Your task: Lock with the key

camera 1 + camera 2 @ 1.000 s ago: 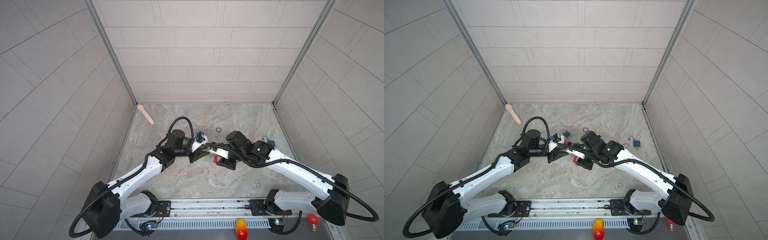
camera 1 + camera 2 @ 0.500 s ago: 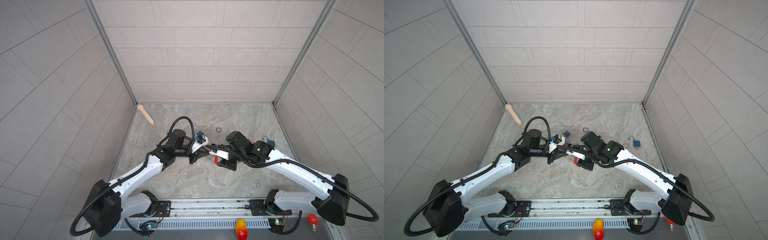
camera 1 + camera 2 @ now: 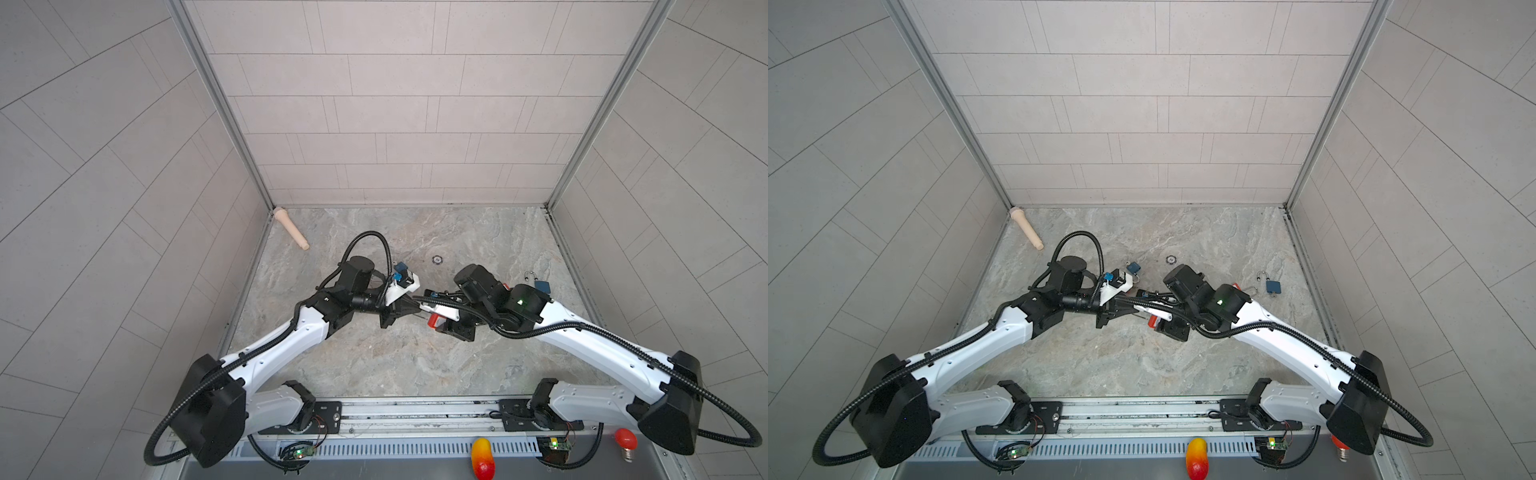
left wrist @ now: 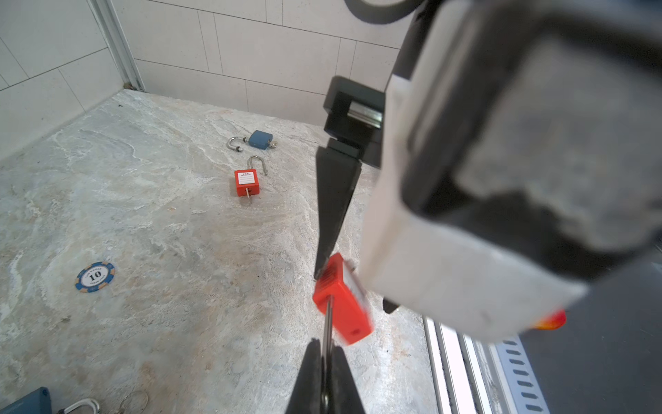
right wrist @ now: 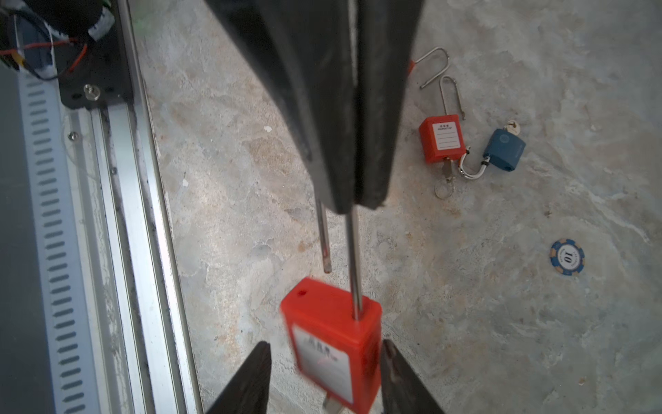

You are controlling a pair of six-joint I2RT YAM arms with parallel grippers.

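Observation:
A red padlock point(image 5: 333, 337) hangs in mid-air between my two arms, its picture blurred. My left gripper point(image 4: 325, 344) is shut on its long steel shackle point(image 5: 353, 258), whose free leg stands out of the body. My right gripper point(image 5: 325, 342) is open, its fingers point(image 5: 256, 376) on either side of the red body with a gap on one side. A key point(image 5: 331, 407) sticks out of the body's underside. In both top views the padlock point(image 3: 434, 321) point(image 3: 1153, 321) shows at mid-table, where the two grippers meet.
Several other open padlocks lie on the marble table: a red one point(image 4: 247, 182) and a blue one point(image 4: 260, 139) at the right, a red one point(image 5: 442, 138) and a blue one point(image 5: 505, 148) under the left arm. A poker chip point(image 3: 437, 259) and a beige peg point(image 3: 291, 228) lie farther back.
My left gripper has closed onto the shackle. My right gripper's jaws have widened away from the red padlock's body. Both arms stay roughly in place.

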